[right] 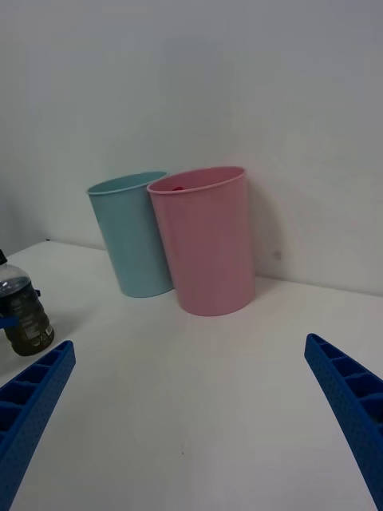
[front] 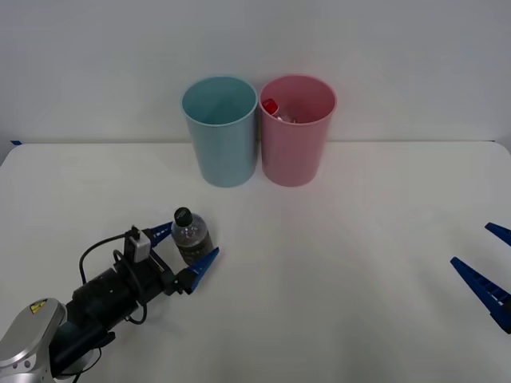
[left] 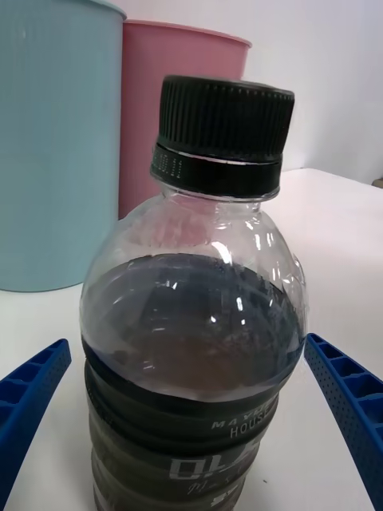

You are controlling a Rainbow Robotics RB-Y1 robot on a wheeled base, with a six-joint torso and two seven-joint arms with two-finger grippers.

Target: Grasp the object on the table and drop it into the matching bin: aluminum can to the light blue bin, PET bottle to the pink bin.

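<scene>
The PET bottle point(front: 190, 234), small and clear with a black cap and a dark label band, stands upright on the white table point(front: 335, 263) at the front left. My left gripper point(front: 182, 249) is open around it, one blue finger on each side. The left wrist view has the bottle point(left: 191, 335) up close between the fingers point(left: 351, 399), with a gap on both sides. Behind it stand the light blue bin point(front: 220, 132) and the pink bin point(front: 296, 130), side by side at the table's back. My right gripper point(front: 473, 246) hangs open at the table's right edge, holding nothing.
A red-capped item point(front: 271, 106) lies inside the pink bin. A white wall rises right behind the bins. In the right wrist view the pink bin point(right: 206, 239) stands in front of the light blue bin point(right: 132, 235), with bare tabletop before them.
</scene>
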